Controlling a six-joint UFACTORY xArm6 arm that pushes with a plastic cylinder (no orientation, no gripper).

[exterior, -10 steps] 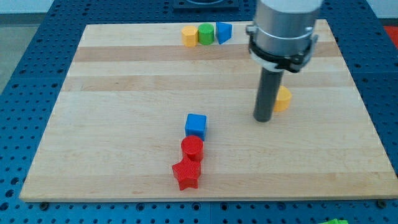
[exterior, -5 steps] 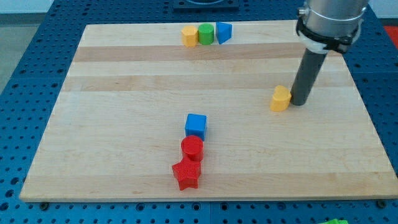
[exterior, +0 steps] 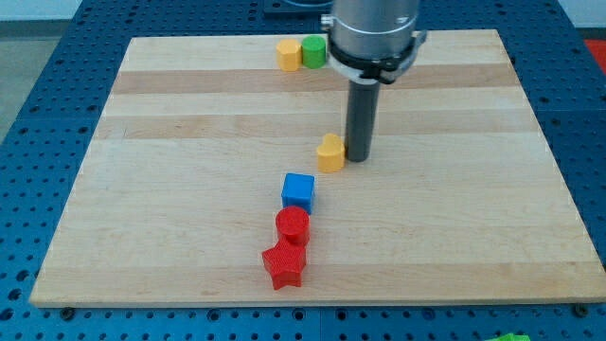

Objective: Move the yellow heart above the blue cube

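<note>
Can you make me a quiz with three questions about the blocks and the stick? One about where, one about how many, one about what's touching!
1. Where is the yellow heart compared with the blue cube?
A. toward the view's top and a bit right
B. toward the view's bottom
C. far to the view's left

2. How many red blocks are on the board?
A. one
B. two
C. four

3. What is my tip doing?
A. pressing on the blue cube
B. sitting right against the yellow heart's right side
C. resting on the green block

Answers:
1 A, the heart sits higher in the view.
2 B, a red cylinder and a red star.
3 B, the rod meets the heart.
</note>
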